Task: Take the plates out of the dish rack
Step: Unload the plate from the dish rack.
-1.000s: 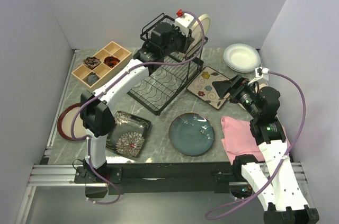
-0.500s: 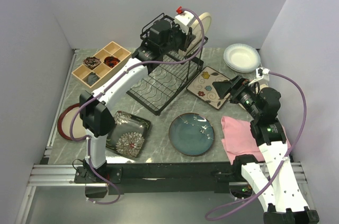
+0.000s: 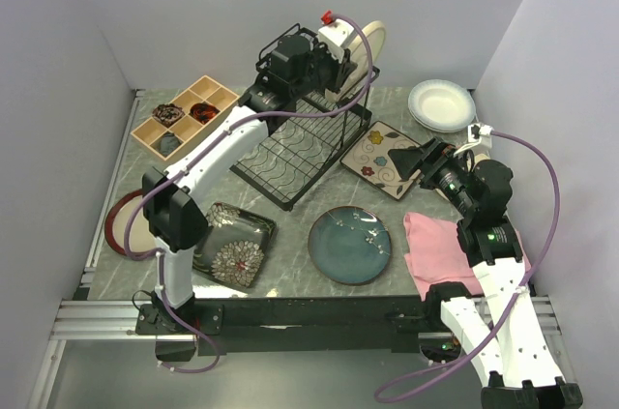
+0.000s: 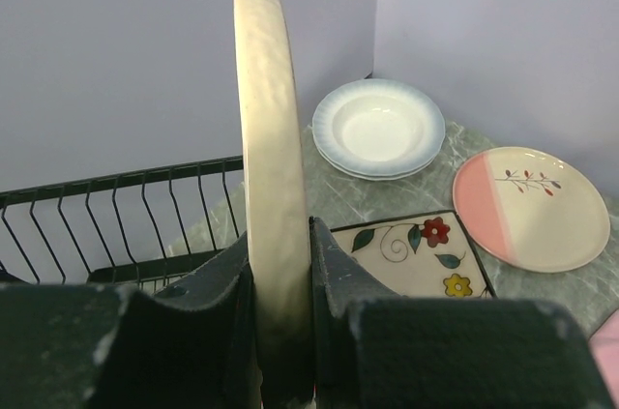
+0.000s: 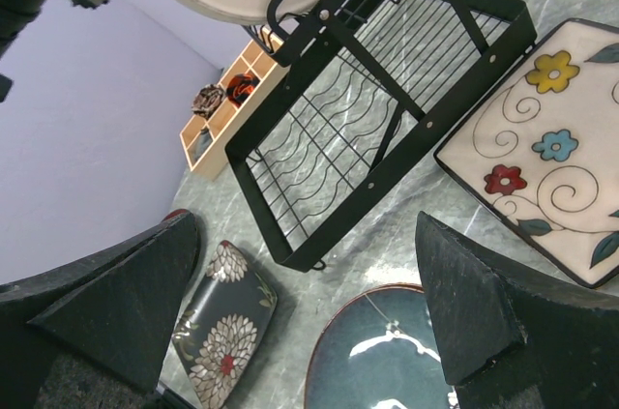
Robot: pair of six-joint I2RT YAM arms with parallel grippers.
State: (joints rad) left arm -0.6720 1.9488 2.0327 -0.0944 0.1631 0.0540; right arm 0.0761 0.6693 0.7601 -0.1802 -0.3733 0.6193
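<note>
Left wrist view: my left gripper is clamped on the cream plate, which stands on edge at the rack's upper frame. Its long axis is upright, so I judge the way out is straight up. My right gripper hangs wide apart, well off the rack.

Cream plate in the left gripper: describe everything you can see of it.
The cream plate is round and unpatterned, with a glossy, slightly dimpled glaze that looks ceramic. It stands upright, seen edge-on from the left wrist, its rim pinched between the left gripper's two dark fingers, one on each face. From above it sits at the far top of the dish rack's upright frame. Whether its lower edge rests in a slot is hidden.
</note>
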